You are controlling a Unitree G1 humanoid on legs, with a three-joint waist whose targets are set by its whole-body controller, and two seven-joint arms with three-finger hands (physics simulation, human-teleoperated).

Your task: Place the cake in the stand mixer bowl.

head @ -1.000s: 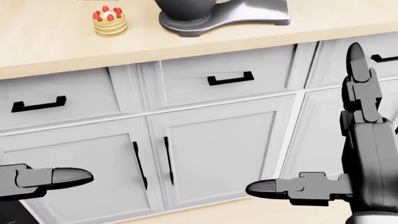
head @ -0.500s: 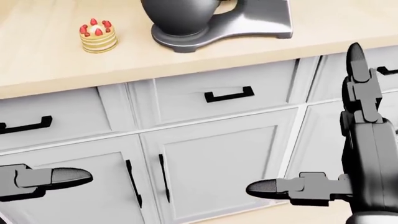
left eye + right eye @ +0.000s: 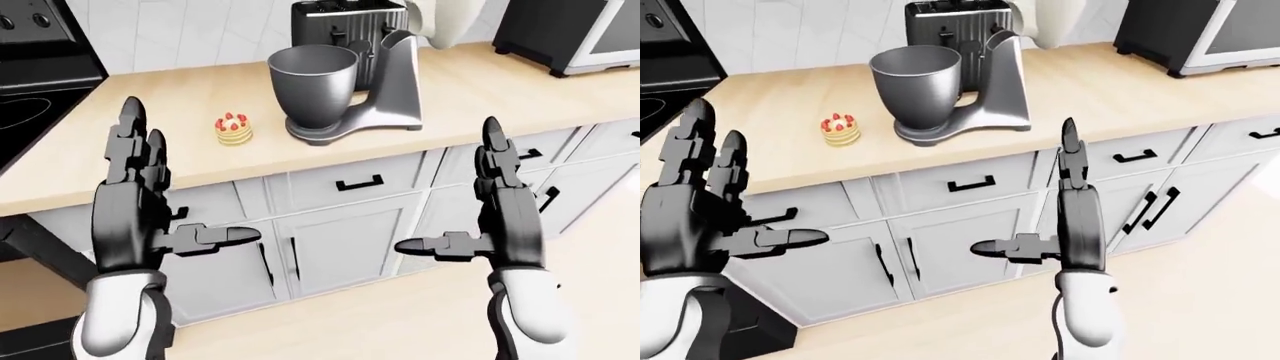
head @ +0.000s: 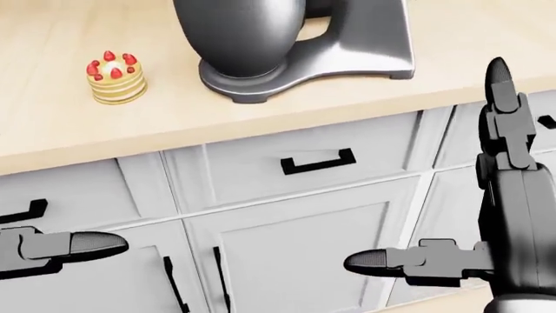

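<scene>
The cake (image 3: 233, 129), a small stack of pale layers topped with red berries, sits on the wooden counter (image 3: 480, 82) just left of the stand mixer (image 3: 385, 79) in the left-eye view, roughly midway between the counter's wall edge and its near edge. Nothing touches it. The stand mixer bowl (image 3: 313, 82), dark grey metal, stands upright on the mixer's base with its mouth open toward the ceiling; what shows of its inside looks bare, though its floor is hidden behind the rim. The mixer's pale head (image 3: 447, 19) is tilted up and away from the bowl.

Behind the mixer, against the tiled wall, stands a dark toaster (image 3: 335, 22). A black stove (image 3: 40, 82) meets the counter's left end, and a dark microwave (image 3: 570, 34) occupies the counter's right end.

Both hands are raised below the counter's near edge, over the white cabinet fronts (image 3: 340, 225) with black handles, well apart from the cake and the bowl. The left hand (image 3: 140, 206) is spread wide, fingers pointing up and thumb jutting toward the middle, holding nothing. The right hand (image 3: 505, 214) mirrors it, likewise spread wide and empty, thumb aimed left. In the head view only the left thumb tip shows at the lower left edge.
</scene>
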